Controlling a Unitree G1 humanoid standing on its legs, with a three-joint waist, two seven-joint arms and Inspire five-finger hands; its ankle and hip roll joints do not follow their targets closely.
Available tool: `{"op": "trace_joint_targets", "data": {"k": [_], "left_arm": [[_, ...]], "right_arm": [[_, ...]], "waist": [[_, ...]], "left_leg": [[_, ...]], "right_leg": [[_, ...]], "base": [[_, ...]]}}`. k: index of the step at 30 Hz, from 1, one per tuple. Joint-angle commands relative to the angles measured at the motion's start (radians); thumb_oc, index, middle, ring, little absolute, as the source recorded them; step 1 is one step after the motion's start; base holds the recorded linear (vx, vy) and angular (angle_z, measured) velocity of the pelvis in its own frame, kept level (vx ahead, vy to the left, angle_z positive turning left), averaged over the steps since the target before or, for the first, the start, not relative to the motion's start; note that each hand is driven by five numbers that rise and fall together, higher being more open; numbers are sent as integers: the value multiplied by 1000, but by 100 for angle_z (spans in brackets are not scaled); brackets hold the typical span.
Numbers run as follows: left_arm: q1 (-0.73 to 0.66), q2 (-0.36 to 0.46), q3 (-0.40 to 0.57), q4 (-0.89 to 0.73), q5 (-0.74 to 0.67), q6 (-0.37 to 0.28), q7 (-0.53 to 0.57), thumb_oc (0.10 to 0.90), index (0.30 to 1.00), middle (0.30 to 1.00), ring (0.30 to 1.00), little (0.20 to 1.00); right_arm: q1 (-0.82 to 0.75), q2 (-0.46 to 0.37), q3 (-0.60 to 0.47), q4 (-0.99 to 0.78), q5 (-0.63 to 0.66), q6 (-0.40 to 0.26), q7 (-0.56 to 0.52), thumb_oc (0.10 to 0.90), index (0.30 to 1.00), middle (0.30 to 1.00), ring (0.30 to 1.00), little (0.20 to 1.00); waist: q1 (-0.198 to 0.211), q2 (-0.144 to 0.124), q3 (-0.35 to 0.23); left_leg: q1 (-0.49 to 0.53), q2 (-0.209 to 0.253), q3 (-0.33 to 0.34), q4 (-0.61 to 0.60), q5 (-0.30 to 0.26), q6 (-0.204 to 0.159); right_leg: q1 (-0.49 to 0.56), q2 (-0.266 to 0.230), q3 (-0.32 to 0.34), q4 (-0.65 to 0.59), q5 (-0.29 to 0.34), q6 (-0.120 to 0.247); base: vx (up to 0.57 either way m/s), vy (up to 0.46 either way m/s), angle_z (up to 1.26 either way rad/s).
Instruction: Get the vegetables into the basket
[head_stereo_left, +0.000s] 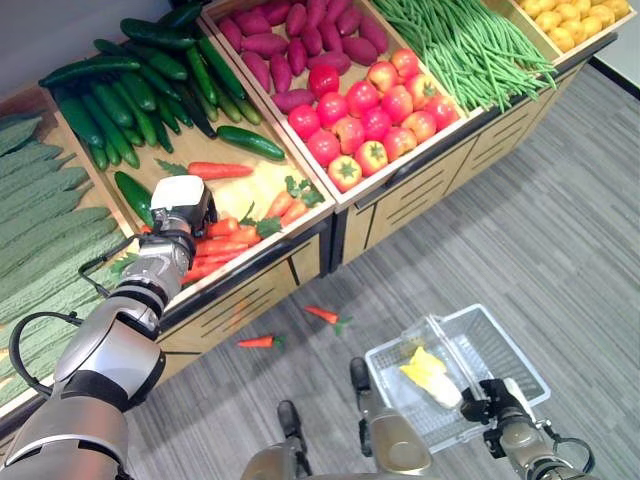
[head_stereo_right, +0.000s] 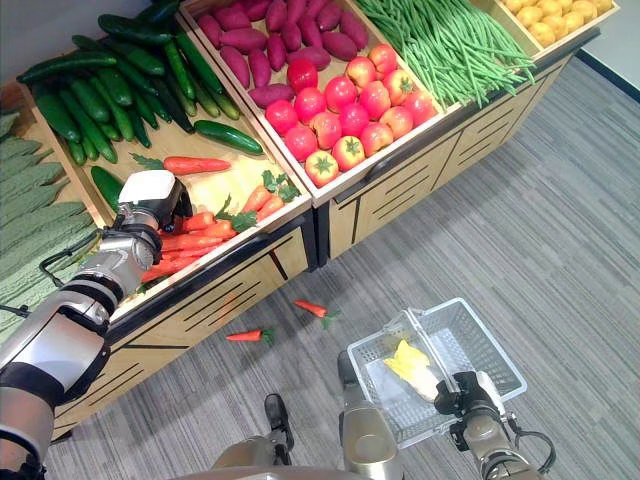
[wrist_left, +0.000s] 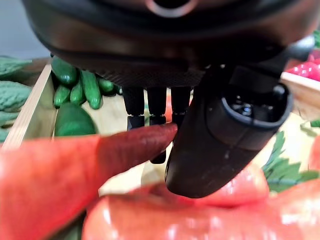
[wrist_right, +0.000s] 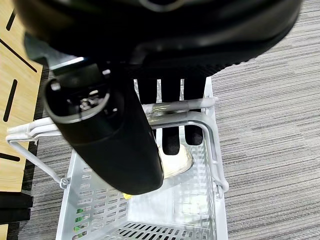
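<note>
My left hand (head_stereo_left: 180, 208) is down in the pile of carrots (head_stereo_left: 225, 245) in the wooden bin (head_stereo_left: 262, 187), with the carrots lying right under and just in front of it. From my head I see only the back of that hand with its white cover. My left wrist view shows more: a carrot tip (wrist_left: 135, 145) lies across in front of my fingers (wrist_left: 157, 107), which hang straight down past it, and my thumb (wrist_left: 220, 135) comes down onto another carrot below. The fingers are not curled round anything, so that hand is closed and holds nothing. Beyond the fingers in that view lie cucumbers (wrist_left: 82, 87).

My right hand (head_stereo_right: 468, 400) is clenched on the handle (wrist_right: 165, 107) of the grey basket (head_stereo_left: 505, 350), which hangs below it over the grey floor (head_stereo_left: 560, 200). My right wrist view shows the fingers (wrist_right: 170, 135) hooked over the handle bars with the thumb (wrist_right: 107, 135) in front. From my head I see something yellow and pale (head_stereo_left: 428, 372) lying in the basket just beside that hand.

Two carrots lie on the floor between my hands, one (head_stereo_left: 256, 342) close to the bin's front and one (head_stereo_left: 325, 315) nearer the basket
</note>
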Motion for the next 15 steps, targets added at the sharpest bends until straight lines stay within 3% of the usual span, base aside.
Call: {"op": "trace_joint_targets", "data": {"k": [1,7,15], "left_arm": [[-146,113,21,-78,-1,-4,134,400,300,300,300,300],[-162,153,0,-211,22,-20,128,400,300,300,300,300],[-177,156,-20,-241,43,-29,125,400,300,300,300,300]], "right_arm": [[38,-65,14,-10,18,-44,-38,400,300,300,300,300],[46,-64,4,-9,25,-42,-37,400,300,300,300,300],[67,-54,1,-12,25,-45,-30,400,300,300,300,300]], "waist": [[7,-31,-47],[15,-28,-62],[16,-27,-71]], "left_leg": [[51,73,-78,1,-39,-72],[61,72,-86,1,-44,-72],[66,69,-91,1,-47,-71]], "right_leg": [[75,-128,21,6,-82,164],[95,-131,7,6,-89,165],[104,-134,2,5,-91,164]], "base": [[15,-6,5],[9,-3,8],[-2,0,4]]}}
